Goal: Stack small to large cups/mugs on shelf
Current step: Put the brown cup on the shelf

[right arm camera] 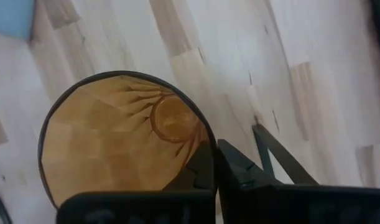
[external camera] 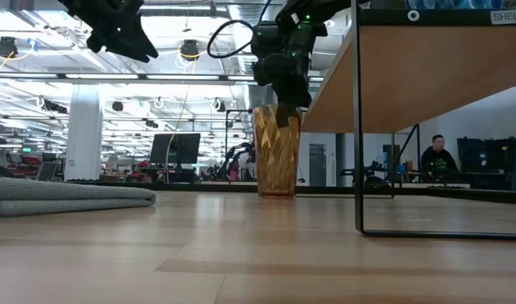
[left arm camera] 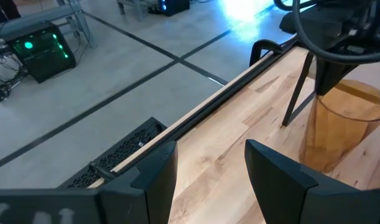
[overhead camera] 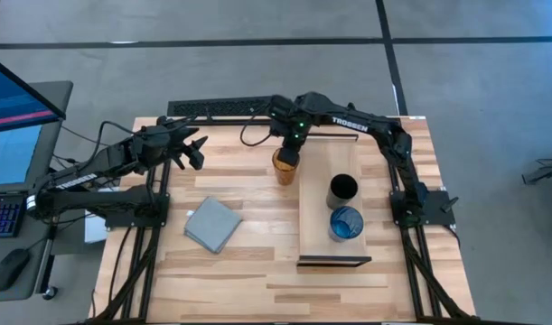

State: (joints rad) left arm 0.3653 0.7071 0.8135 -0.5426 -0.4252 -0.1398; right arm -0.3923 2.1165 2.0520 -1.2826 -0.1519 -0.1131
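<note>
The amber tumbler [overhead camera: 285,168] stands upright on the slatted tabletop [overhead camera: 257,262], just beside the left long edge of the shelf [overhead camera: 313,208] and toward the far side of the table. The right gripper [overhead camera: 291,155] reaches over from the right side of the table and comes down on the tumbler from above, pinching its rim with one finger inside the cup and one outside, so the fingers are narrowed onto the wall of the glass. In the right wrist view the inner finger [right arm camera: 199,163] lies against the inside of the tumbler [right arm camera: 124,140]. From the level of the tabletop the tumbler [external camera: 277,150] has its base flat on the wood.

The shelf is a long light-wood board on dark end brackets, raised above the table. On it stand the other two cups: the black cup [overhead camera: 342,191] and, touching or nearly touching it on the near side, the short blue cup [overhead camera: 345,223].

The left gripper [overhead camera: 192,150] hangs in the air over the far left part of the table, well apart from the tumbler, its fingers [left arm camera: 157,174] partly open and holding nothing. A grey-blue folded cloth [overhead camera: 212,224] lies flat on the table to the left of the shelf, nearer than the tumbler.
</note>
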